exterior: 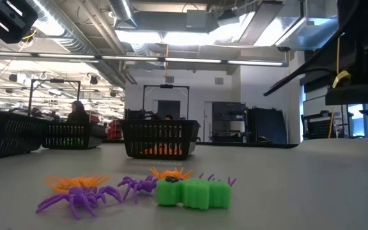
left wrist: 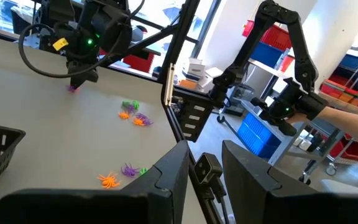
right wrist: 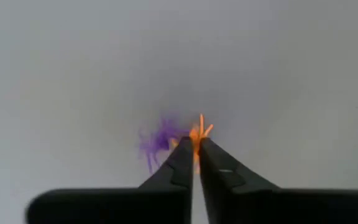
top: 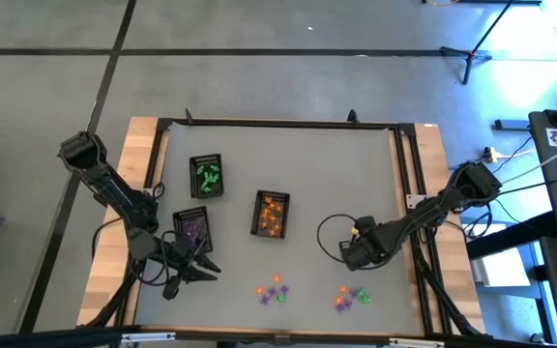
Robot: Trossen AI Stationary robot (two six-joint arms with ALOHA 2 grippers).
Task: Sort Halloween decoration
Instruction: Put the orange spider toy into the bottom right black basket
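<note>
I see right gripper (right wrist: 196,149) down near tabletop's (top: 356,174) front right, jaws pinched shut on orange trinket (right wrist: 197,132), purple trinket (right wrist: 159,140) touching beside it. Loose trinkets (top: 273,289) along front edge. Left gripper (top: 193,274) waits front left, jaws part open, empty.

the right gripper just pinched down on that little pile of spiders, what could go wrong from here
1. The right gripper is shut with an orange trinket at its fingertips and a purple trinket touching them; both may lift together and reach one tray.
2. Only a thin bit of orange is pinched, so it may slip out on the way to the orange tray.
</note>
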